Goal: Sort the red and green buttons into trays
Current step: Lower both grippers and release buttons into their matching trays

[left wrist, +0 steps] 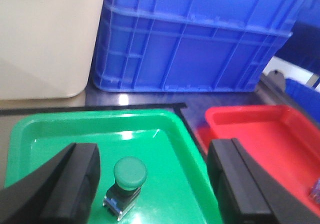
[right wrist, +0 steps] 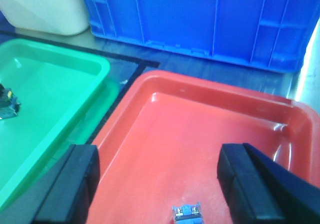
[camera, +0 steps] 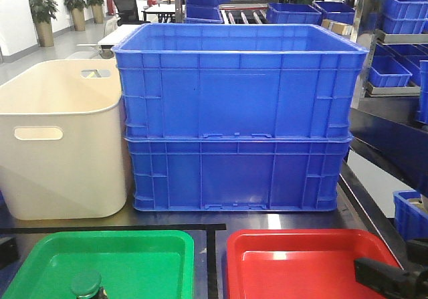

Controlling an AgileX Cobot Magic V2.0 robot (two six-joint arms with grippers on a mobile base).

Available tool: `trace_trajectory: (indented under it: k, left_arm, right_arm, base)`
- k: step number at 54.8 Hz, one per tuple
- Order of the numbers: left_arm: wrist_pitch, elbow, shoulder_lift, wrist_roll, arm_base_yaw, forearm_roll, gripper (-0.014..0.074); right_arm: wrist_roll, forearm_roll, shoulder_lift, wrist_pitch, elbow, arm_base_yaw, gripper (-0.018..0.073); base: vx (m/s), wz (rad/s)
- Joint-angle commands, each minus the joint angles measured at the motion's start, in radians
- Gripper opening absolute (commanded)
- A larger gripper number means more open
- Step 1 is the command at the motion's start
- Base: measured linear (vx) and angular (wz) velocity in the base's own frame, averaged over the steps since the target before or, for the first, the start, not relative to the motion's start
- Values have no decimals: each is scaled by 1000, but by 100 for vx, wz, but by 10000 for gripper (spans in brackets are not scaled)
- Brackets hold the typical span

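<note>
A green-capped button [left wrist: 130, 173] stands on its dark body in the green tray [left wrist: 75, 129], near the tray's front; it also shows in the front view [camera: 87, 284]. My left gripper [left wrist: 152, 156] is open off to its left, still short of it, not touching. My right gripper [right wrist: 159, 156] is open above the red tray [right wrist: 200, 119]. A small blue-grey button body [right wrist: 186, 214] lies in the red tray between the right fingers; its cap is hidden, so I cannot tell its colour.
Two stacked deep blue crates [camera: 237, 118] stand right behind the trays. A tall cream tub [camera: 60, 145] stands at the back left. Black tape lines [camera: 210, 259] run between the trays. Shelves with more blue crates [camera: 401, 18] are at the right.
</note>
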Motion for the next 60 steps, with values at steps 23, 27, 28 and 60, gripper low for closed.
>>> trace_trajectory:
  k: [23, 27, 28, 60]
  left_arm:
    - [-78, -25, -32, -2, -6, -3, 554]
    - [-126, 10, -58, -1, -5, 41, 549]
    - [-143, 26, -69, -1, 0, 58, 542]
    - [-349, 637, -671, -2, 322, 76, -8]
  right_arm:
    - [-7, 19, -21, -58, -32, -1, 557]
    - [-7, 19, -21, -57, -32, -1, 557]
    - [-7, 19, -21, -57, -32, -1, 557]
    - [-7, 19, -21, -51, -32, -1, 556]
  base:
    - [0, 0]
    - [0, 0]
    - [0, 0]
    - [0, 0]
